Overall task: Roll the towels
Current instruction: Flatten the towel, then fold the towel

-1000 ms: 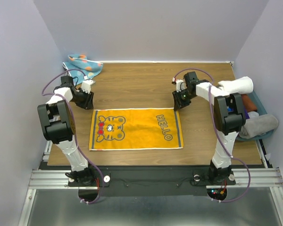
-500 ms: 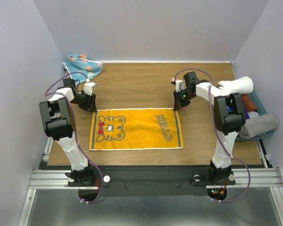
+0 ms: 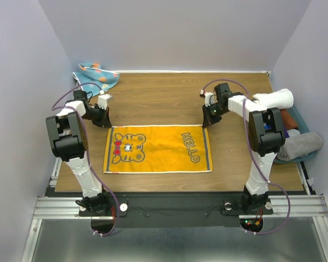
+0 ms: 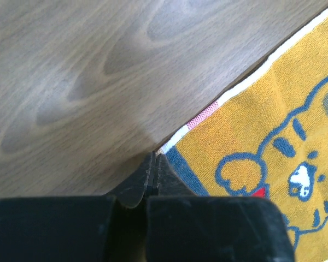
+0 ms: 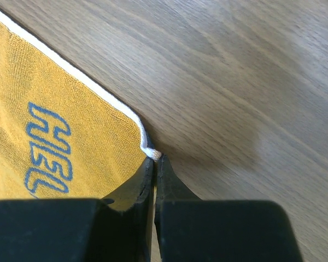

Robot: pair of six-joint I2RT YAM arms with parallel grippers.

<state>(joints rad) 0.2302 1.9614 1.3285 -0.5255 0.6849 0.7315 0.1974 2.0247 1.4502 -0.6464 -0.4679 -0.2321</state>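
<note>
The mustard-yellow towel (image 3: 157, 149) lies flat and face up in the middle of the table, with a navy tiger face at its left end and "HELLO" at its right. My left gripper (image 3: 102, 120) sits low at its far left corner. In the left wrist view the jaws are shut (image 4: 154, 159), with the towel's corner (image 4: 169, 146) running in at the tips. My right gripper (image 3: 208, 121) is shut at the far right corner. A white tip of the towel's hem (image 5: 154, 155) pokes out between the jaws. The light blue dotted towel (image 3: 96, 75) lies crumpled at the back left corner.
A rolled white towel (image 3: 274, 99) rests on the right edge of the table. Beside it a blue bin (image 3: 303, 121) holds a grey cloth (image 3: 302, 144) and a reddish one (image 3: 287, 117). Pale grey walls close in the back and both sides.
My left gripper has shifted slightly toward the towel's far left corner. The right gripper and the yellow towel have stayed in place.
</note>
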